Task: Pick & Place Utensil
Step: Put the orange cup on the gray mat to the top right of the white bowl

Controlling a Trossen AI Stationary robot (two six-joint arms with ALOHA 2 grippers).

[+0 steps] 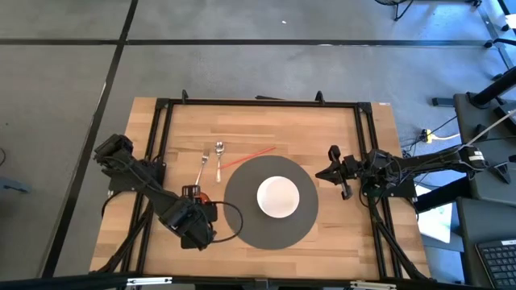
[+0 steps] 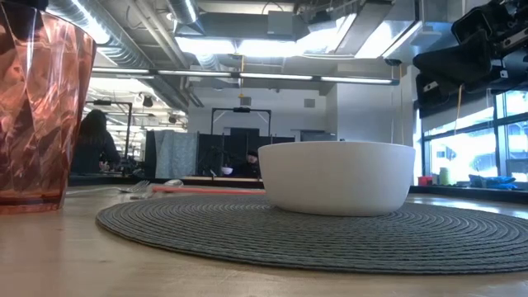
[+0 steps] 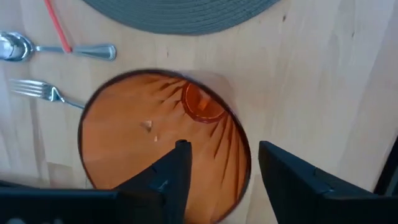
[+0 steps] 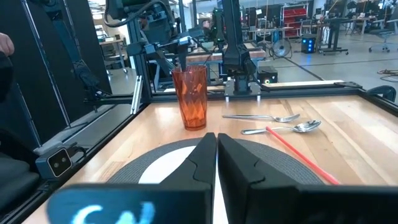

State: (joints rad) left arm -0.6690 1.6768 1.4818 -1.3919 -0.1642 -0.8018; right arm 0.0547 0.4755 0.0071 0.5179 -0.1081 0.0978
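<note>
An orange faceted cup (image 1: pixel 193 192) (image 2: pixel 37 107) (image 4: pixel 190 96) stands upright on the wood near the table's near left. My left gripper (image 3: pixel 224 146) hangs over it, open. One finger (image 3: pixel 178 168) is inside the cup's mouth (image 3: pixel 161 137) and the other (image 3: pixel 292 180) is outside its rim, and neither meets the wall. A fork (image 1: pixel 201 169) (image 3: pixel 37 92) and a spoon (image 1: pixel 218 155) (image 3: pixel 56 50) lie flat beyond the cup, with a red stick (image 1: pixel 248 156) (image 4: pixel 298 155) beside them. My right gripper (image 1: pixel 320 173) (image 4: pixel 216 140) waits shut at the table's right, pointing left.
A round grey placemat (image 1: pixel 242 217) (image 2: pixel 247 235) lies mid-table with a white bowl (image 1: pixel 278 196) (image 2: pixel 338 175) on it, right of the cup. A black frame (image 1: pixel 258 102) borders the table. A black cable (image 1: pixel 230 225) loops over the mat's near left edge. People sit in the room behind.
</note>
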